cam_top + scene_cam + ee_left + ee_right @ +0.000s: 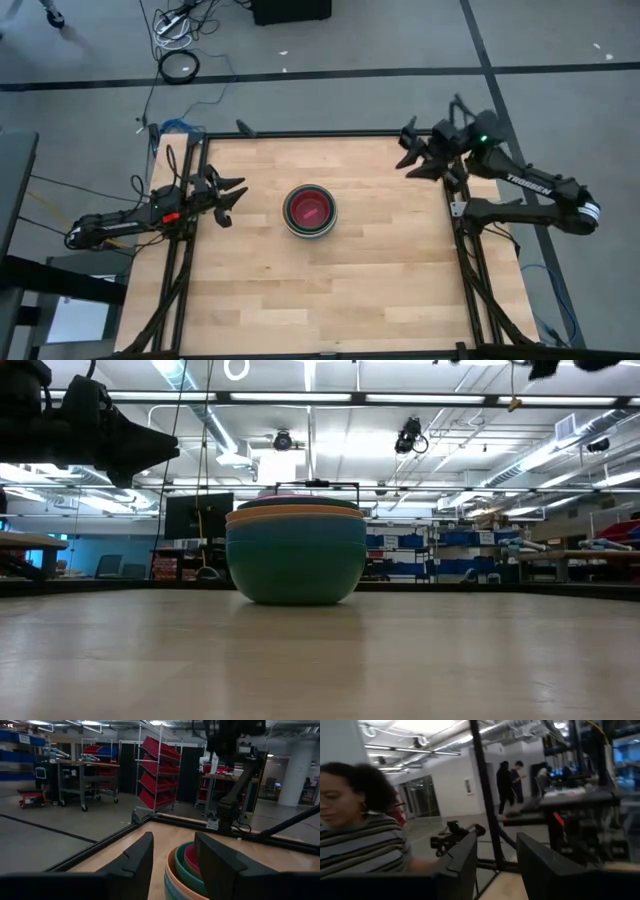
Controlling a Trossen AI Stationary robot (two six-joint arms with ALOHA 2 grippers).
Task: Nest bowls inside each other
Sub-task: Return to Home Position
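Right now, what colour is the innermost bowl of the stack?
Pink-red. The innermost bowl shows best in the high view, from straight above.

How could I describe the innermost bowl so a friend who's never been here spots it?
Look at the pale wooden table: one stack of round plastic bowls sits at its middle. The innermost is the smooth pink-red bowl, the only red one, with a green bowl directly around it.

Two black jointed arms
Left arm (130,224): slim dark links, small red patch near wrist, thin black cable alongside
Right arm (520,185): thicker dark link with white lettering, white band at far end, green light near wrist
Jaws: flat, dark, angular plates, matte
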